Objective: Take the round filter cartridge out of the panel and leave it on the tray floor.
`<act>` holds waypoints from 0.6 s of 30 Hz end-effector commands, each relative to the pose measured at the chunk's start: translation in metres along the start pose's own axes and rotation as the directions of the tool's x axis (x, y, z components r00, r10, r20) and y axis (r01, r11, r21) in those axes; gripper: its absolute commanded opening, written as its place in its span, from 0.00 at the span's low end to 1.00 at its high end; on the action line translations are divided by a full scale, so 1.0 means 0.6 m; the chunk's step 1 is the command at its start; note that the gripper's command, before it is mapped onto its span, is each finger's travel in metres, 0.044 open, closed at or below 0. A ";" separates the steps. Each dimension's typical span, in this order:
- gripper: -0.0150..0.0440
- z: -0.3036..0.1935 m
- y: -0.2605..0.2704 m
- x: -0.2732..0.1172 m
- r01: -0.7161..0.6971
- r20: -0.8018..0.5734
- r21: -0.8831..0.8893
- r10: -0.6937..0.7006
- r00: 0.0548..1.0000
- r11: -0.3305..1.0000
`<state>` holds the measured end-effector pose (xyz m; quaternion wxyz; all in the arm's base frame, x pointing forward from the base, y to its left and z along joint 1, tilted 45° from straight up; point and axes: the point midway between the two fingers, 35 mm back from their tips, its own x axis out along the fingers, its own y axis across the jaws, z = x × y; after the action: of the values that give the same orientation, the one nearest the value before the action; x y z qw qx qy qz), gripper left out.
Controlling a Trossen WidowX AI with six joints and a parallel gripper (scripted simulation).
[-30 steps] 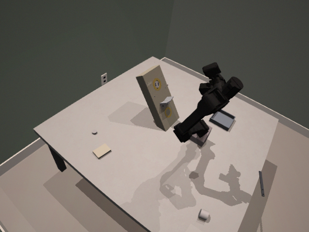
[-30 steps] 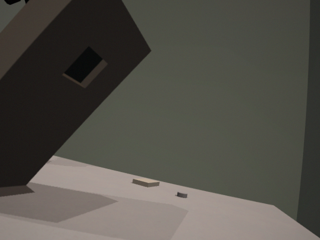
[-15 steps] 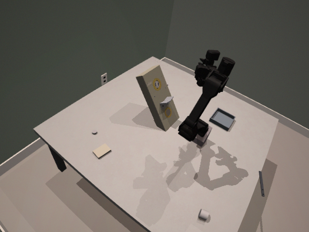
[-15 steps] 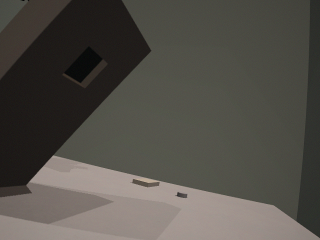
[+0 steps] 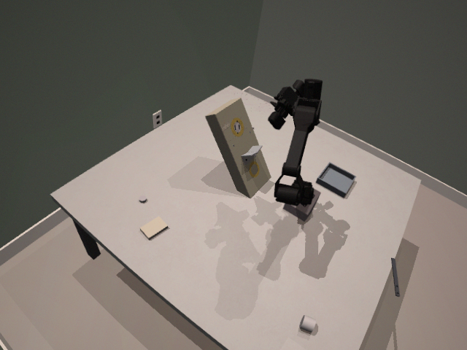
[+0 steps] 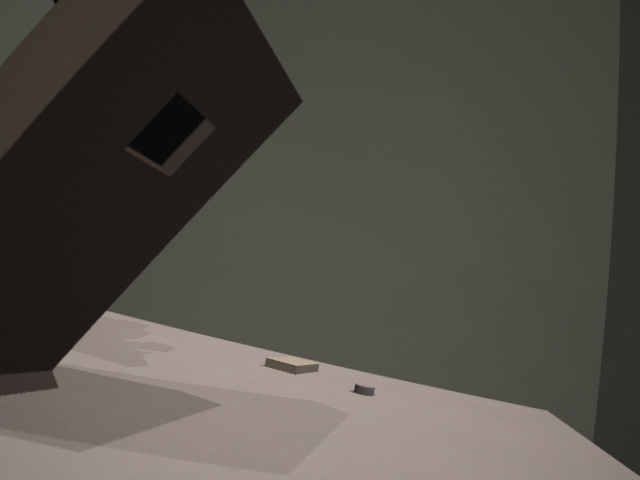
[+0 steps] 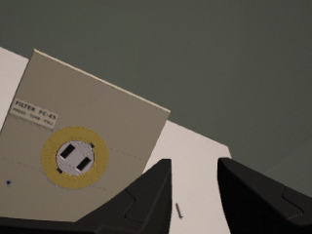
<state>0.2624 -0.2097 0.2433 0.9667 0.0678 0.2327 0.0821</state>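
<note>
- Top: from high up, slanting down over the whole table [image 5: 181,259] [image 6: 439,434] [image 7: 195,166].
- Exterior: low, close behind the panel [image 5: 244,140] [image 6: 77,217] [image 7: 112,107].
- Wrist: faces its front, shared with top.

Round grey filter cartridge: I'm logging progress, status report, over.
Black gripper partly open, empty. Cartridge seated in slanted beige panel. Pale bent bracket juts out below; nothing covers cartridge face.

On the table [image 5: 94,192] [image 6: 465,439] [image 7: 202,156], 1 flat cream block [image 5: 153,227] [image 6: 292,364] near 1 small grey disc [image 5: 142,199] [image 6: 364,389]. Well apart from both, 1 white cylinder [image 5: 308,324], on its side. Past the table's edge in the top view, 1 thin dark strip [image 5: 395,277], height unclear. Low on the green wall [image 5: 113,56] [image 6: 413,206] [image 7: 195,58], 1 pale outlet [image 5: 154,121] with 2 dark sockets.
</note>
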 end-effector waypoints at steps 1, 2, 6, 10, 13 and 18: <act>0.41 -0.045 0.061 0.095 -0.163 -0.023 0.387 0.187 0.982 0.908; 0.41 -0.051 0.070 0.106 -0.177 -0.027 0.435 0.210 0.977 0.883; 0.41 -0.078 0.110 0.147 -0.211 -0.045 0.614 0.300 0.953 0.761; 0.41 -0.106 0.150 0.179 -0.205 -0.063 0.753 0.379 0.923 0.625; 0.41 -0.108 0.152 0.180 -0.204 -0.065 0.760 0.384 0.921 0.617; 0.41 -0.108 0.152 0.180 -0.204 -0.065 0.760 0.384 0.921 0.617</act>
<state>0.3153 -0.0981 0.1563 0.8067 0.4656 0.3336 0.1455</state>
